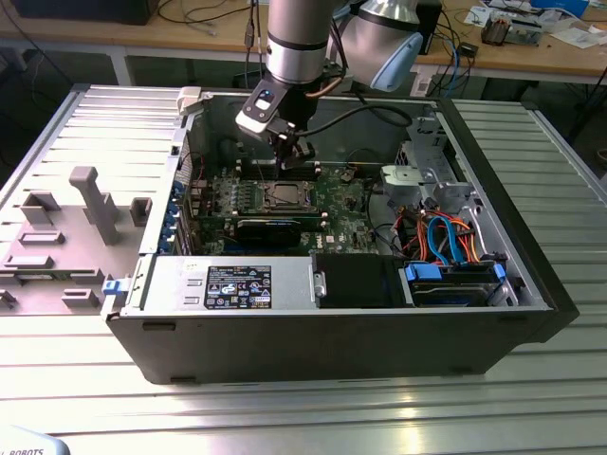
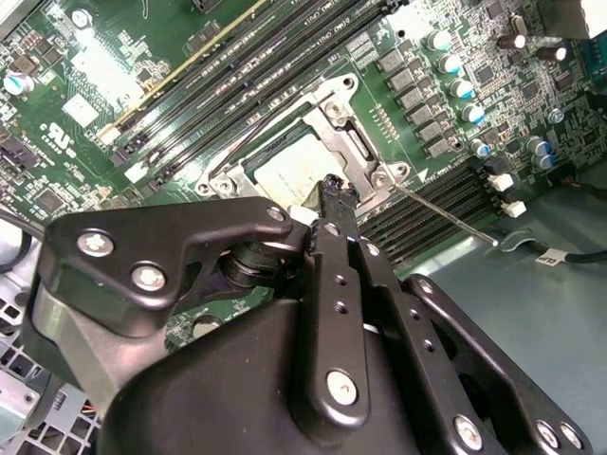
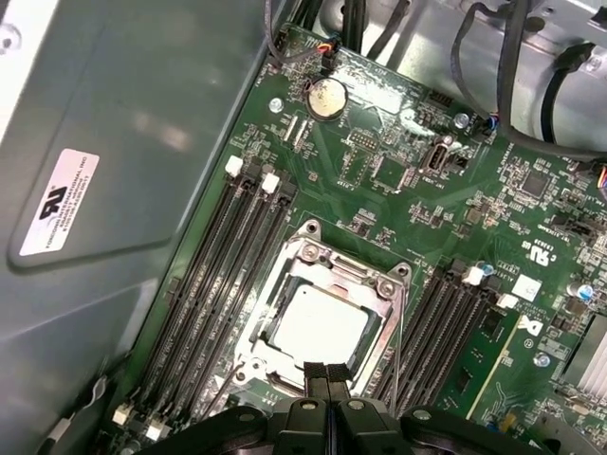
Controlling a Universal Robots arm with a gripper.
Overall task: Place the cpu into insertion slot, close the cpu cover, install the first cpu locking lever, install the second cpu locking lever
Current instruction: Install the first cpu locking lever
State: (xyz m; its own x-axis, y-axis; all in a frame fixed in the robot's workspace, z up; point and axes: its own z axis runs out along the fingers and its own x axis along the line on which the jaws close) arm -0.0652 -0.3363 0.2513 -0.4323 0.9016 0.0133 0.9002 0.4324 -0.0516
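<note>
A ribbed, silvery metal surface [image 1: 285, 417] is spread across the exterior view, and a dark grey, box-shaped computer case [image 1: 332, 351] is laid open on it at the centre of the frame. The arm [image 1: 296, 38], a smooth grey cylinder, is seen above the case at the upper centre. Beneath it a green circuit board [image 1: 341, 194] is seen, studded with small parts and ruled by long black memory slots [image 3: 213, 284]. The insertion slot [image 3: 268, 322] is set between the two banks of those slots. The cpu cover [image 3: 334, 270], a thin bright metal frame with a square window, is laid around the cpu [image 3: 321, 327], whose flat, matt silver-grey square is seated in the slot. The tool [image 3: 327, 372], made of black jointed metal, is held closed and empty, its tips pressed together at the cpu's edge. Whether they touch it cannot be told. A thin wire lever [image 2: 444, 213] is angled out from one corner of the frame.
</note>
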